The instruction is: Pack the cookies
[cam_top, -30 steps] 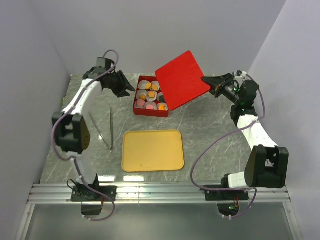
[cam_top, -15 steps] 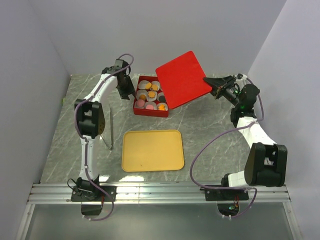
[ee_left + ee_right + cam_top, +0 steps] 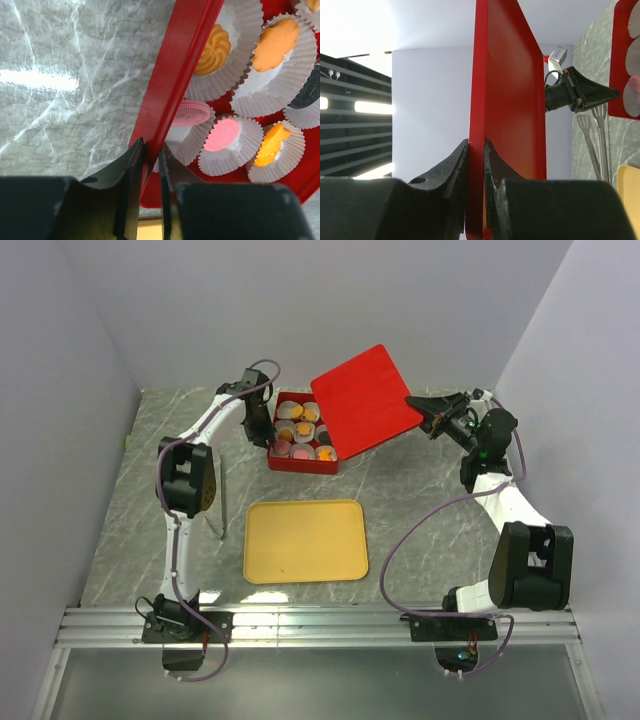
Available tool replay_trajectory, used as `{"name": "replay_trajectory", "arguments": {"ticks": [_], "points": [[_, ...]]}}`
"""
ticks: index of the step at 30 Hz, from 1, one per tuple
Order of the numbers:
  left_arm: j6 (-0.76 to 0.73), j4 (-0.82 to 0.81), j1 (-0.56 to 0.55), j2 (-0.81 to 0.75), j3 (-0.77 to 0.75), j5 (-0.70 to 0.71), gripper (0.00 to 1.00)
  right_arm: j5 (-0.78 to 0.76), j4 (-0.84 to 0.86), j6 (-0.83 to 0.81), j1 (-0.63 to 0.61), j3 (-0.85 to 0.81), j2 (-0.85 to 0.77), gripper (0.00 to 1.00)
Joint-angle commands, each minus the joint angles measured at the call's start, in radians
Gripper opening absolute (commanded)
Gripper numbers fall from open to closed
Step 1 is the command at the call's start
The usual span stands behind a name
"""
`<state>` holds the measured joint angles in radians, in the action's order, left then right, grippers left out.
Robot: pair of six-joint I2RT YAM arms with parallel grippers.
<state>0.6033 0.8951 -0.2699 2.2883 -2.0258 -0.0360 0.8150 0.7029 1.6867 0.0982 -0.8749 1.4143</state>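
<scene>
grey marbled table, pale walls. pink, orange and black cookies sit in paper cups in the red box near the far edge. left gripper clamps its wall, right gripper the lid.

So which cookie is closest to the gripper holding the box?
The pink round cookie, right beside the red box wall that the left gripper pinches. The other pink cookie sits farther from it.

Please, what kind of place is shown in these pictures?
Probably a robot test cell in a laboratory: plain white walls enclose a marble-patterned table, with both arms bolted to a metal rail.
</scene>
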Motion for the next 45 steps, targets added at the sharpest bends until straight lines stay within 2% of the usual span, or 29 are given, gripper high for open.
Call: {"name": "replay_trajectory", "arguments": {"ticks": [1,8,16,25,28,31,34,40,42,45], "points": [[0.006,0.002,-0.006,-0.033,0.061,0.027,0.20,0.021,0.083,0.022,0.005,-0.035,-0.003,0.00],[0.052,0.010,-0.032,-0.134,0.176,0.033,0.11,0.016,0.090,0.030,0.000,-0.036,-0.008,0.00],[0.135,-0.071,-0.094,-0.305,0.459,0.031,0.08,0.006,0.079,0.025,-0.005,0.019,-0.058,0.00],[0.191,-0.142,-0.150,-0.480,0.653,0.008,0.08,0.012,-0.042,-0.056,-0.031,0.082,-0.149,0.00],[0.208,-0.143,-0.166,-0.541,0.682,0.004,0.17,0.006,-0.045,-0.076,-0.043,0.120,-0.158,0.00],[0.217,-0.140,-0.166,-0.621,0.694,0.002,0.41,-0.003,0.045,-0.017,-0.049,0.178,-0.137,0.00],[0.219,-0.101,-0.164,-0.656,0.664,0.013,0.54,-0.028,0.168,0.049,-0.067,0.206,-0.095,0.00],[0.205,0.007,-0.154,-0.723,0.553,0.063,0.62,-0.092,0.331,0.114,-0.193,0.198,0.001,0.00],[0.199,0.022,-0.137,-0.760,0.562,0.070,0.63,-0.129,0.368,0.125,-0.216,0.206,0.026,0.00],[0.187,0.001,-0.069,-0.842,0.622,0.047,0.64,-0.193,0.522,0.180,-0.261,0.240,0.087,0.00]]}}
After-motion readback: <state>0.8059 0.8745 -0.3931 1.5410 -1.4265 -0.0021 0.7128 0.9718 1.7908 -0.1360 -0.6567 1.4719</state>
